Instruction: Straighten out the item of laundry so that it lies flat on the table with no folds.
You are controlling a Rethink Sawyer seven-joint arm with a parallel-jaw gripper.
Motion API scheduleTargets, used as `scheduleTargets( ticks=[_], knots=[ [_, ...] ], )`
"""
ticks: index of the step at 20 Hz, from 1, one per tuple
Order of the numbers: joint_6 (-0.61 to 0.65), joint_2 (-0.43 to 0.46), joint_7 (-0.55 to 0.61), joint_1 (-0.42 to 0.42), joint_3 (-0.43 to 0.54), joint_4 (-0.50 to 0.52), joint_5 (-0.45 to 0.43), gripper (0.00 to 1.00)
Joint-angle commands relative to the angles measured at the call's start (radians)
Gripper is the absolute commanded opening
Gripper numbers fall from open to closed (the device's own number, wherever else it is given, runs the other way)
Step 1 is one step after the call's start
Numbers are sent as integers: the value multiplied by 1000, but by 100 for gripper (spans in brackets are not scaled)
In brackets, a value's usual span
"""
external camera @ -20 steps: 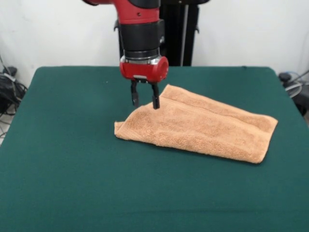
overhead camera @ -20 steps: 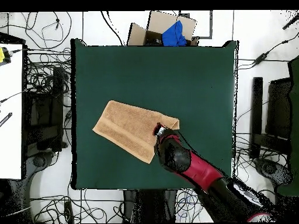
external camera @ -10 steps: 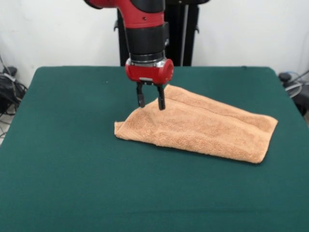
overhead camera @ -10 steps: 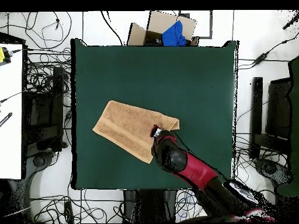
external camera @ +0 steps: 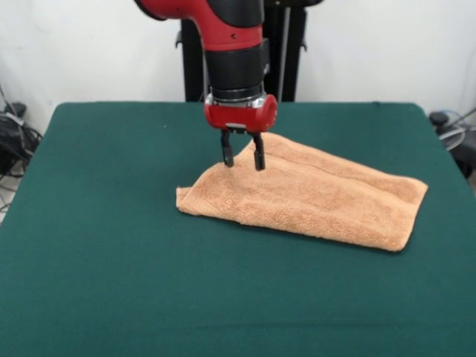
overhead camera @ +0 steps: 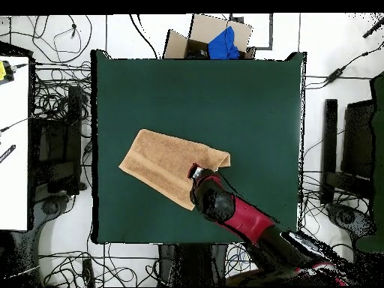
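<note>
On the dark green table (external camera: 111, 282), right of centre in the front view, lies the orange-tan terry towel (external camera: 320, 197), folded over on itself, not flat. Long axis runs diagonally: left corner near mid-table, right corner close to the table's right edge. A fold ridge runs along the upper layer from the far corner down toward the right end; a woven hem band shows along the far edge. Overhead view: towel (overhead camera: 161, 165) sits left of table centre, a slanted quadrilateral, well inside all table (overhead camera: 247, 97) edges. Gripper (external camera: 242, 161) hangs vertically from the red and black arm (external camera: 230, 44), over the towel's far-left part. Its two black fingers (external camera: 259, 159) stand fully parted and hold nothing; tips just above or at the cloth surface, contact cannot be told. Overhead, the arm (overhead camera: 240, 217) covers the gripper and the towel's corner beneath it. Off the table: a cardboard box (overhead camera: 196, 34) holding something blue (overhead camera: 223, 45), cables on the floor, black stands at both sides.
</note>
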Motion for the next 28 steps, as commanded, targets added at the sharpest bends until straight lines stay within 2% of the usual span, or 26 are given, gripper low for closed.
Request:
scheduleTargets(
  ticks=[1,7,16,21,28],
  knots=[
    [37,33,185,7,-51,-45,17,100],
    [90,13,137,45,-111,-82,28,100],
    [101,17,138,51,-127,-100,19,100],
    [45,70,153,49,-121,-116,6,100],
    [23,93,164,54,-120,-127,3,100]
  ],
)
